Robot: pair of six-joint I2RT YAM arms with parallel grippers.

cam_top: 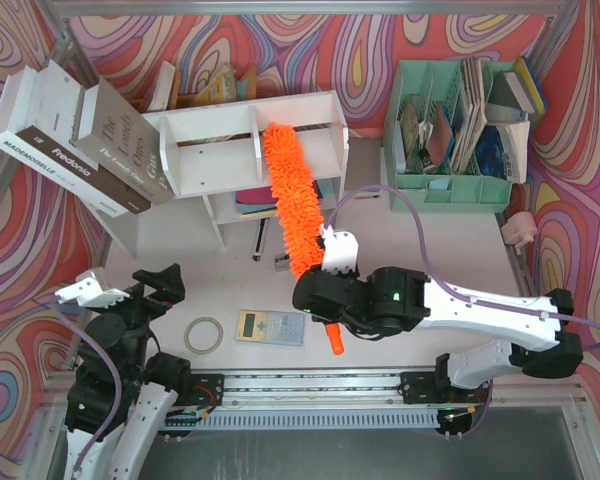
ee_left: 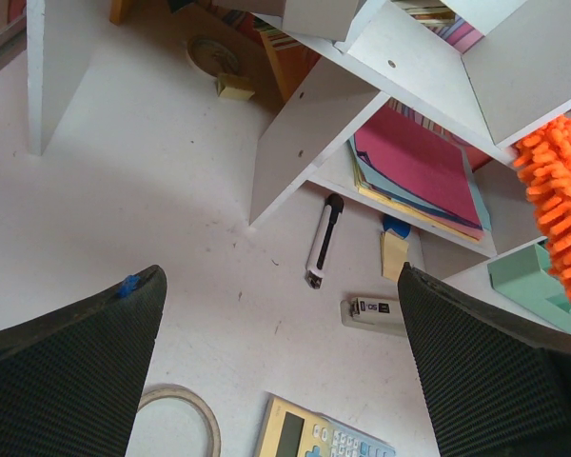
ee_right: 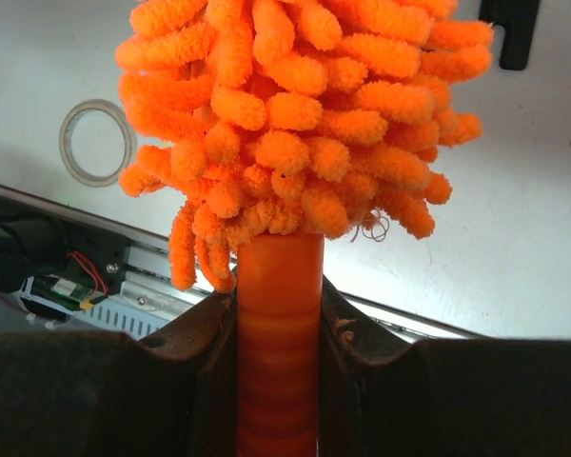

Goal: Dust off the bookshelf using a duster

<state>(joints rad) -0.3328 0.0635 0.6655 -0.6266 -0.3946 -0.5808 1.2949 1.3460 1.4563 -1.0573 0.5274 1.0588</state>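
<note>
Two risks: shoved shelf, twisting handle

At the table's (cam_top: 400,240) back, the bookshelf (cam_top: 242,140) could shift under a hard sweep, toppling its leaning books (cam_top: 110,140). The duster (cam_top: 295,195), tip on its upper tier, might twist in the right gripper (cam_top: 330,268) clenching its handle. The left gripper (cam_top: 130,290) gapes, empty.

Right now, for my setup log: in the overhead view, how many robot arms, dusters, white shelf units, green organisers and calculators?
Robot arms: 2
Duster: 1
White bookshelf: 1
Green organiser: 1
Calculator: 1
Total: 6
</note>
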